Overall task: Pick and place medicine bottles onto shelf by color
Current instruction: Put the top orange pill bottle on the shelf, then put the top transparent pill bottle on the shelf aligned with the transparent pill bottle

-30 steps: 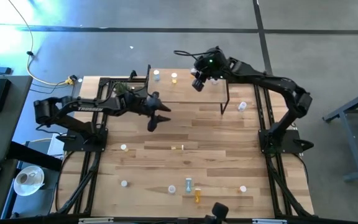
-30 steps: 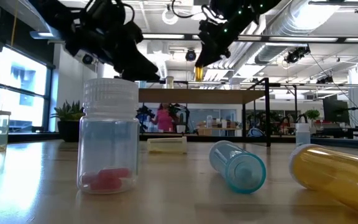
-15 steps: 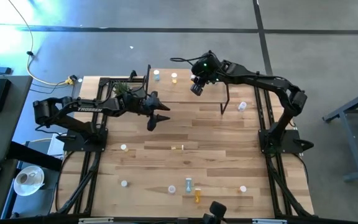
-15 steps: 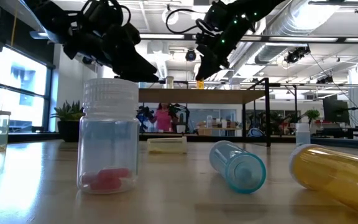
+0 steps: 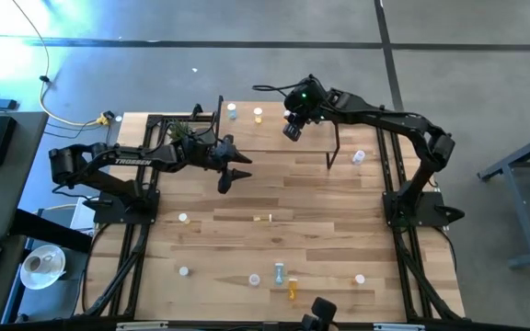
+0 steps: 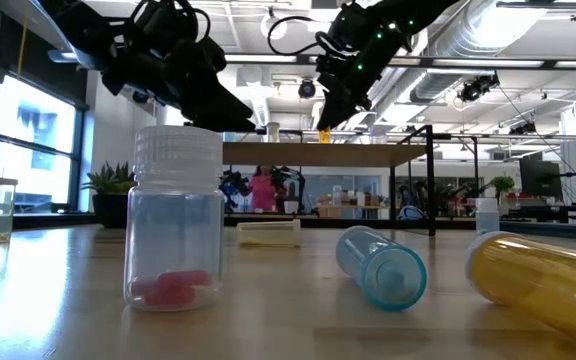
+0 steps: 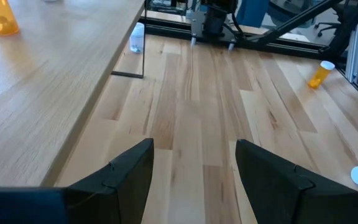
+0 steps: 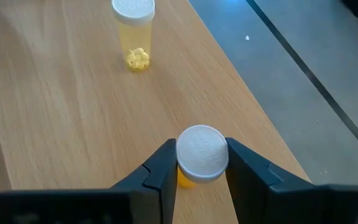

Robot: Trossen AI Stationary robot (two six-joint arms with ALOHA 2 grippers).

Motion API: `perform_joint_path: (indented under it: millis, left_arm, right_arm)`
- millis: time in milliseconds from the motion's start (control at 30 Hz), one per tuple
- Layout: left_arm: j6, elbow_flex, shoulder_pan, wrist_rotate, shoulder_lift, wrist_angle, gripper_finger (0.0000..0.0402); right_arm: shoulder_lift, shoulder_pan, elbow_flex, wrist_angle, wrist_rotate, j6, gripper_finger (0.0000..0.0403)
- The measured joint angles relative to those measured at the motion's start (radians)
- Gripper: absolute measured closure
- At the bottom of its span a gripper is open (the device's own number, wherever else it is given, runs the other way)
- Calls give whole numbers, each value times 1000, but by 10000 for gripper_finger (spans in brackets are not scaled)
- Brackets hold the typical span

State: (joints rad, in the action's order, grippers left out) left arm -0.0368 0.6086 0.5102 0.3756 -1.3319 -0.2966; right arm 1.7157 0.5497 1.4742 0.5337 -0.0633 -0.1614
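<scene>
The shelf [image 5: 274, 138] stands at the far middle of the table. A yellow bottle [image 8: 133, 34] and a pale one [image 5: 232, 111] stand on its plank. My right gripper [image 8: 201, 163] is over the shelf, shut on an orange bottle [image 6: 322, 133] with a white cap. The bottle's bottom is level with the shelf top in the low view; whether it rests there I cannot tell. My left gripper [image 7: 194, 168] hangs open above the bare table [image 7: 204, 124], just in front of the shelf's left part. My right gripper pinches the orange bottle's white cap [image 8: 202, 151] between its two fingers, one on each side. The fingers [image 8: 160, 168] come slanting down from above. The bottle is upright below them, its orange body [image 8: 184, 180] showing under the cap.
Loose bottles lie scattered on the near half of the table: a clear one with red pills [image 6: 176, 225], a blue one [image 6: 383, 265] and a yellow one [image 6: 543, 280] lying on their sides. A clear bottle [image 5: 358, 157] stands right of the shelf. A small plant [image 5: 184, 133] is at the far left.
My right gripper has sunk toward the shelf top with the orange bottle and tipped further downward. The bottle stays upright and has come down from well above the plank to its level.
</scene>
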Motion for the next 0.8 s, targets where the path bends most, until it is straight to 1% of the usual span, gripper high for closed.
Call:
perform_joint_path:
  millis: [167,267,400,533,667,800]
  left_arm:
    - [0,0,0,0,0,0,186]
    - [0,0,0,0,0,0,186]
    - [0,0,0,0,0,0,186]
    - [6,0,0,0,0,0,186]
    - [7,0,0,0,0,0,186]
    - [7,0,0,0,0,0,186]
  right_arm:
    - [0,0,0,8,-5,0,263]
    - [0,0,0,5,-8,0,249]
    - [0,0,0,3,-37,-3,247]
    - [-3,0,0,3,-41,-5,246]
    - [-9,-1,21,35,-38,-21,245]
    - [-9,-1,57,105,-37,-19,245]
